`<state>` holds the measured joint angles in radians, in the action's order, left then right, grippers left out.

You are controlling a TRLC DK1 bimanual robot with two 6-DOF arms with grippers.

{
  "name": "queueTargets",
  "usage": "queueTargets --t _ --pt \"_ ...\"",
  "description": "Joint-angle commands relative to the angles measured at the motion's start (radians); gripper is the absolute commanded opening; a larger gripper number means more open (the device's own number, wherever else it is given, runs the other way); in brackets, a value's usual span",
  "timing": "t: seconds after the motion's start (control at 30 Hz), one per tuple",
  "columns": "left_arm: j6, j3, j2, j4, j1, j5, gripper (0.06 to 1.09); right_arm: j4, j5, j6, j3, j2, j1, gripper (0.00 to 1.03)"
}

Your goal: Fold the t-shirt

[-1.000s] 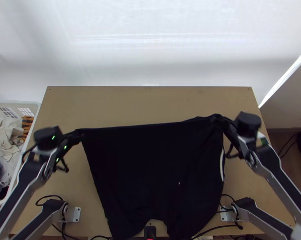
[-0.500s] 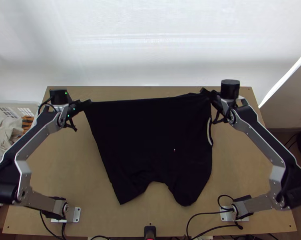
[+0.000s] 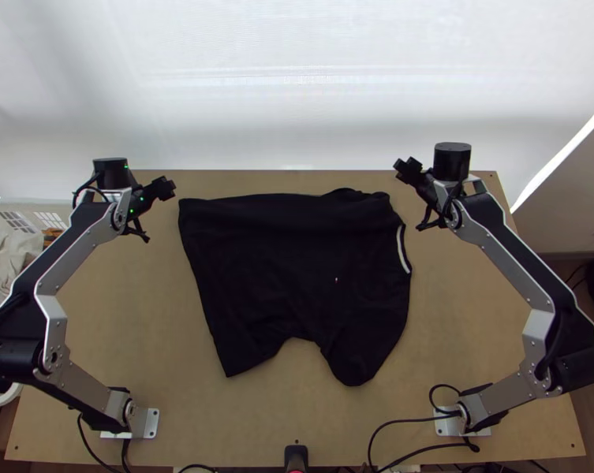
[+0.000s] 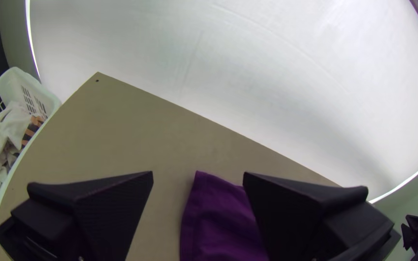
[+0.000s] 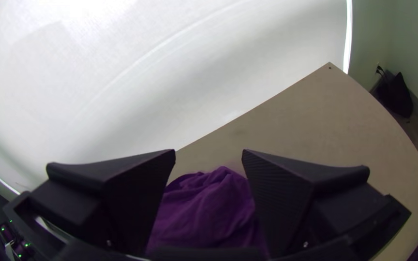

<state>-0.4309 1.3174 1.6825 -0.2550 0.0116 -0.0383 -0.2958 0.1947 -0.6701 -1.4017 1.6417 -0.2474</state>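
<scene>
Top view: both far corners of the t-shirt (image 3: 281, 268) have been let go. Half a second ago the left hand (image 3: 167, 188) and right hand (image 3: 408, 167) held its far edge stretched between them; now the cloth lies on the table (image 3: 139, 315), around the middle. Mostly spread, far edge loosely rumpled toward the right, near edge notched between two lobes. Nothing folded in half.

Inference: the laying-out stage looks finished; first real fold still to do, perhaps after smoothing the far right corner.

Pose: both hands raised over the far part of the table, angled inward, elbows bent outward. Left hand just beside the far left corner, right hand just off the far right one. Both released, fingers wide apart, no cloth pinched.
</scene>
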Motion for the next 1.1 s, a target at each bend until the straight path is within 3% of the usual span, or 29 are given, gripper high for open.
queueTargets --t 0.0,0.23,0.3,0.4,0.6,0.73,0.83,1.0,1.07 --pt "-0.025 -0.027 -0.112 -0.066 0.001 -0.006 1.04 -0.071 0.009 0.007 -0.028 -0.111 0.002 0.75" --pt "-0.02 -0.052 -0.334 -0.556 -0.027 0.078 1.04 -0.407 -0.011 -0.048 0.053 -0.353 -0.02 0.75" --pt "-0.055 -0.104 -0.405 -0.638 -0.013 0.207 1.04 -0.442 -0.021 -0.048 0.106 -0.422 -0.013 0.75" --pt "-0.106 -0.244 -0.527 -0.65 0.022 0.359 1.04 -0.454 -0.024 -0.043 0.181 -0.516 -0.013 0.75" --pt "-0.2 -0.514 -0.676 -0.644 0.033 0.442 1.04 -0.542 -0.083 -0.109 0.216 -0.56 -0.003 0.74" --pt "-0.276 -0.584 -0.701 -0.601 0.031 0.508 1.04 -0.58 -0.121 -0.167 0.221 -0.56 -0.003 0.73" --pt "-0.29 -0.586 -0.675 -0.579 0.03 0.528 1.03 -0.58 -0.123 -0.189 0.233 -0.565 0.013 0.64" --pt "-0.287 -0.596 -0.616 -0.604 0.01 0.543 1.02 -0.58 -0.126 -0.189 0.244 -0.571 0.017 0.64" --pt "-0.282 -0.596 -0.586 -0.622 -0.029 0.508 0.94 -0.58 -0.126 -0.189 0.245 -0.571 0.02 0.64"
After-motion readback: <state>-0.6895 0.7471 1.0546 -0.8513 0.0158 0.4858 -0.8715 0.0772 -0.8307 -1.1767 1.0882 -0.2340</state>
